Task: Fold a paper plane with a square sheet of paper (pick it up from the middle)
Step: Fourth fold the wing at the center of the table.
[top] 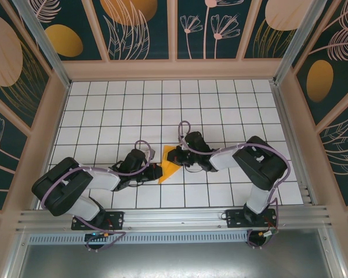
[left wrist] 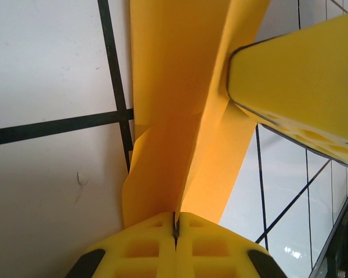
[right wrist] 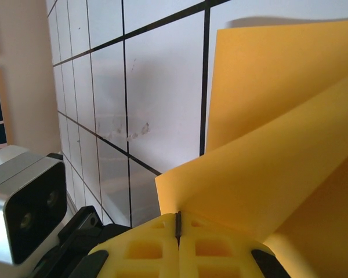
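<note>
L gripper [top: 156, 172] was clenched on the folded paper sheet [top: 169, 166], sheet lying at its 3 o'clock, long axis approx 12-to-6, btwn both arms. R gripper [top: 177, 157], clamped on the sheet's 1 o'clock edge, was equally near.

No text, label, brand, number or sign can be read on the paper [top: 169, 164], left gripper [left wrist: 175, 223], right gripper [right wrist: 177, 223], table [top: 104, 104] or wallpaper [top: 220, 29].
</note>
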`<state>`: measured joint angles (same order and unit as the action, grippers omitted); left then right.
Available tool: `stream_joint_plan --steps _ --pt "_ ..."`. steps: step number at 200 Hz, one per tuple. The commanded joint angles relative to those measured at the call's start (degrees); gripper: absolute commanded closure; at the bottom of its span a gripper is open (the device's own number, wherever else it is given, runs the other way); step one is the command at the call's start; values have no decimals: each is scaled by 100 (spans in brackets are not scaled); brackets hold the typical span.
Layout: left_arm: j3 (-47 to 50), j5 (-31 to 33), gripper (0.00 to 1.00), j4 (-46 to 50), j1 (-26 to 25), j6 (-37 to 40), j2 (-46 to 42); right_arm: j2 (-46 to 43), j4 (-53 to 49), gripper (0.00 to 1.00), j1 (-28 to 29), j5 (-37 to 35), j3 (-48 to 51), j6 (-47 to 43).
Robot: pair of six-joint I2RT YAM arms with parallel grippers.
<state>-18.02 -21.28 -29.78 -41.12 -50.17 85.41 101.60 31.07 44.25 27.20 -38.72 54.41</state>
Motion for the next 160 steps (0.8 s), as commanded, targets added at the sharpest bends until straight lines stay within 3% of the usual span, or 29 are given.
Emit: stream_joint_plan --steps 1,38,100,160 --pt "-93 -90 99 288 -29 32 213 151 -51 98 -29 -55 -188 28" --pt "-123 -34 89 392 -28 125 113 270 -93 98 -48 -66 -177 20" --pt "-105 -5 82 441 -28 182 -181 417 -135 98 -57 -66 -212 11" --pt "-79 124 88 640 -33 162 -463 575 -254 98 -47 -39 -298 -11"
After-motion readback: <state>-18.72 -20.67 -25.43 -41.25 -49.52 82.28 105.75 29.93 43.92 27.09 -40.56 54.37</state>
